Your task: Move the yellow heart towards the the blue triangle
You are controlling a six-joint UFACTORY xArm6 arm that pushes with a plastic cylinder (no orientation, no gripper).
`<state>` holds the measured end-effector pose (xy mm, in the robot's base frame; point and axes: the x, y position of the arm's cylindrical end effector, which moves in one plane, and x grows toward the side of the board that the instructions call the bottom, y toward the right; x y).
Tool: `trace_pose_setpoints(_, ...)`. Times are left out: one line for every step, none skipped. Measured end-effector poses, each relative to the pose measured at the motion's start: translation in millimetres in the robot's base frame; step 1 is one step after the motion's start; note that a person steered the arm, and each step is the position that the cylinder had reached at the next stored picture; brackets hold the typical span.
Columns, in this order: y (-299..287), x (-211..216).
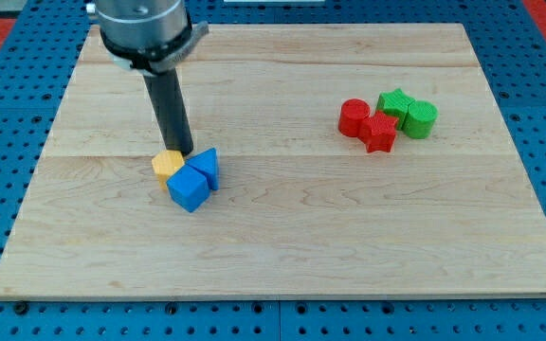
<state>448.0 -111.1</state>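
The yellow hexagon (166, 166) lies on the wooden board (282, 227) left of centre. It touches the blue cube (189, 188) just below and to its right. The blue triangle (206, 165) sits right of the hexagon, against the cube's upper right side. My tip (183, 152) stands just above the hexagon and the triangle, at the gap between them, close to or touching both.
At the view's right a cluster holds a red cylinder (353, 116), a red star (380, 132), a green star (395, 102) and a green cylinder (421, 118). Blue pegboard surrounds the board.
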Motion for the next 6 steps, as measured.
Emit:
trace_pose_setpoints(-22.1, -15.1)
trace_pose_setpoints(-77.0, -48.9)
trace_pose_setpoints(-83.1, -103.0)
trace_pose_setpoints(-88.1, -159.8)
trace_pose_setpoints(-84.9, -214.8)
trace_pose_setpoints(-52.2, -230.5)
